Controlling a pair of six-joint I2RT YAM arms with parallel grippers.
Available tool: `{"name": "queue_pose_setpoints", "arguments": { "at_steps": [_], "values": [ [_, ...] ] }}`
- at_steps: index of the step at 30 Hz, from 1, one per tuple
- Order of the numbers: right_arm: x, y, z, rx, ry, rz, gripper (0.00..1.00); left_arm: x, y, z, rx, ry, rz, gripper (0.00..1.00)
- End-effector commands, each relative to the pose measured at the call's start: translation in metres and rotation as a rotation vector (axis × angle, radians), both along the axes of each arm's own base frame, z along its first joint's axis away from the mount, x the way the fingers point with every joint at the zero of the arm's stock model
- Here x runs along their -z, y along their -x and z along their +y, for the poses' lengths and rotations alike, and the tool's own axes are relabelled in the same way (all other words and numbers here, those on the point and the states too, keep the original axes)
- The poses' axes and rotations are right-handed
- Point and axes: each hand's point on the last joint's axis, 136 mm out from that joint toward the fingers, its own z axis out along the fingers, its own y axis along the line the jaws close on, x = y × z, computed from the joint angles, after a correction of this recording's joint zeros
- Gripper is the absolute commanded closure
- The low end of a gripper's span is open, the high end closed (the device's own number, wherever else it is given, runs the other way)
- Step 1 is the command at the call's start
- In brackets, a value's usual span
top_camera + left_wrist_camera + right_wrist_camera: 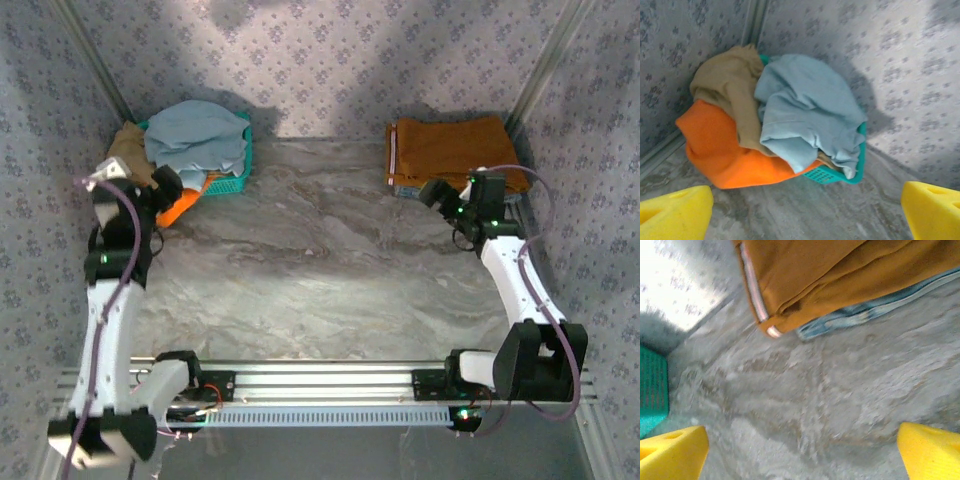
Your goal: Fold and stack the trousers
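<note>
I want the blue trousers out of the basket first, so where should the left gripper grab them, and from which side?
Pinch the raised bunched fold atop the pale blue trousers, coming down from above. They lie crumpled on top of the pile in the teal basket, over the tan garment and beside the orange garment, so a top pinch likely lifts them alone.

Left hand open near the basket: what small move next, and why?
Probably lower the left hand onto the pale blue trousers and close. They lie crumpled on top in the teal basket, and the open hand hovers just short of them.
</note>
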Motion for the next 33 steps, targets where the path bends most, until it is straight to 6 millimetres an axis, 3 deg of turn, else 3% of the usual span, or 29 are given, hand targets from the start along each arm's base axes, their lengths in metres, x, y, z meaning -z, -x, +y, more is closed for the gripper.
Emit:
{"name": "queue_pose_setpoints", "arguments": {
  "at_steps": [1,5,8,18,25,28,33],
  "values": [
    [-0.018,0.008,0.029,-0.111,0.037,-0.020,0.00,0.042,-0.027,0.013,-0.043,0.000,0.255,0.04],
    [-0.018,0.009,0.047,-0.166,0.101,-0.023,0.00,0.068,-0.078,0.007,0.031,0.024,0.339,0.00],
    [-0.011,0.009,0.055,-0.200,0.127,-0.011,0.00,0.071,-0.108,0.007,0.054,0.014,0.345,0.00],
    [0.013,0.000,0.067,-0.253,0.162,0.050,0.00,0.106,-0.180,0.028,0.028,-0.117,0.390,0.01],
    [0.016,0.001,0.065,-0.262,0.189,0.062,0.00,0.148,-0.219,0.036,0.037,-0.162,0.457,0.09],
    [0.015,0.002,0.061,-0.250,0.206,0.069,0.00,0.157,-0.233,0.035,0.057,-0.172,0.474,0.25],
    [0.011,0.006,0.060,-0.246,0.210,0.063,0.00,0.144,-0.239,0.024,0.111,-0.158,0.442,0.74]
  ]
}}
